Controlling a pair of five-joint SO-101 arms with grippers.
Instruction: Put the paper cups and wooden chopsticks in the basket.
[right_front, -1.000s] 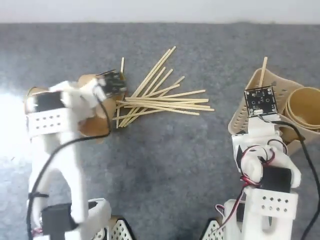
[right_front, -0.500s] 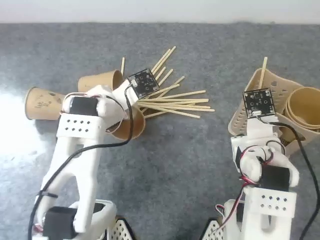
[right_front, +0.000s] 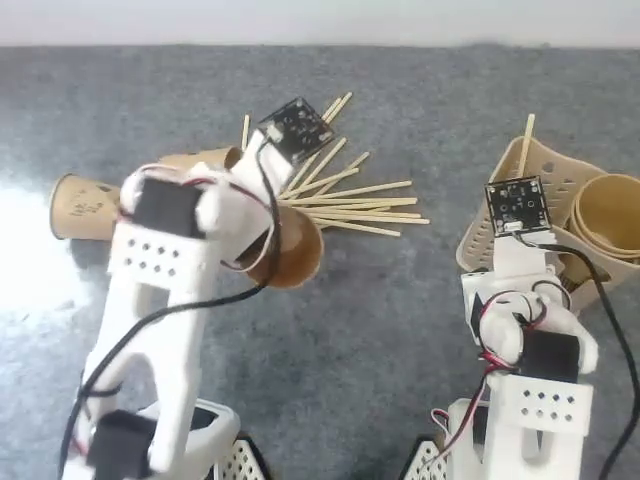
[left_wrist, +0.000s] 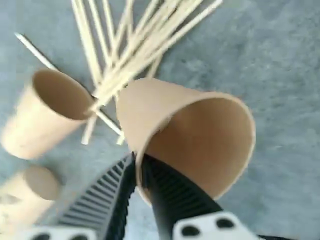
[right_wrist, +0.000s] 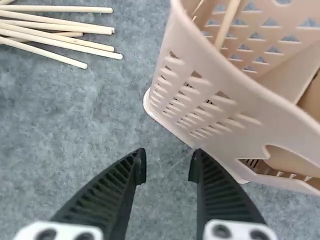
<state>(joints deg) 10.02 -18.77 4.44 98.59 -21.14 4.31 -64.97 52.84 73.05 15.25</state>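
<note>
1. the left arm (right_front: 160, 270) is stretching forward from its base and leaning in toward the middle, with its wrist raised at the far end.
2. the left claw (left_wrist: 136, 159) is pinching the wall of a paper cup (left_wrist: 200, 135) at the rim, with one finger on each side and the jaws nearly together.
3. the right arm (right_front: 530, 340) is standing folded on its own side, with its wrist pointing downward.
4. the right claw (right_wrist: 167, 167) is hanging with its two fingers parted.

kraft-brown paper cup (left_wrist: 200, 135) showing lighter tan inside, far-left cup (right_front: 85, 205) wearing dark print, chopsticks (right_front: 345, 200) looking pale blond, basket (right_wrist: 235, 105) looking creamy beige with rows of slots, mat (right_front: 400, 330) looking mottled grey, left gripper (left_wrist: 137, 161) showing black ribbing
</note>
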